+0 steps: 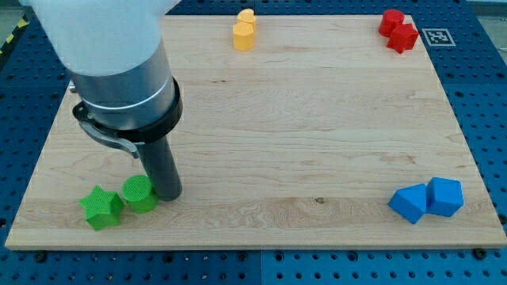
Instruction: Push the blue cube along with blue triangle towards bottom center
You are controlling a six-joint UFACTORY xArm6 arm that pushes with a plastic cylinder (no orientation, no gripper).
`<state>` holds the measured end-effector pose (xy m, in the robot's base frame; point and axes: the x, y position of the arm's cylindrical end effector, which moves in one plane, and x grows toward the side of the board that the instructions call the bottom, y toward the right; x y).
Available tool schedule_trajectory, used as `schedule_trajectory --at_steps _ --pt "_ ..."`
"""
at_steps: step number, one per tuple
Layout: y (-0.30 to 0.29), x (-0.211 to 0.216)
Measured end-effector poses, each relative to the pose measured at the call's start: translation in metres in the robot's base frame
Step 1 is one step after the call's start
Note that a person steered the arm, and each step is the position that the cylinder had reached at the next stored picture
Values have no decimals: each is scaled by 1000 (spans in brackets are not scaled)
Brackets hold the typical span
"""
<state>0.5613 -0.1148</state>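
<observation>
The blue cube (411, 203) and the blue triangle (444, 197) lie touching each other at the view's bottom right, cube on the right. My tip (168, 194) is at the view's bottom left, far from both blue blocks. It rests right beside the green cylinder (139, 194), on that block's right side. The arm's grey and white body covers the top left of the board.
A green star (101, 208) lies left of the green cylinder near the board's bottom edge (253, 244). Two yellow blocks (244, 32) sit at the top centre. Two red blocks (398, 32) sit at the top right. A marker tag (436, 36) is off the board's top right corner.
</observation>
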Motion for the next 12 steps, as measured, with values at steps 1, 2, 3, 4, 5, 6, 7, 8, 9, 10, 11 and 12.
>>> schedule_trajectory --at_steps 1,2,3,4,5,6,7,8,9,10,11,12 --pt "10 1" --pt "77 -18" --pt "149 -51" --pt "229 -71" --pt "310 -72" --pt "401 -72" --pt "435 -31" --pt "435 13" --pt "435 14" --pt "429 14" --pt "414 19" --pt "402 21"
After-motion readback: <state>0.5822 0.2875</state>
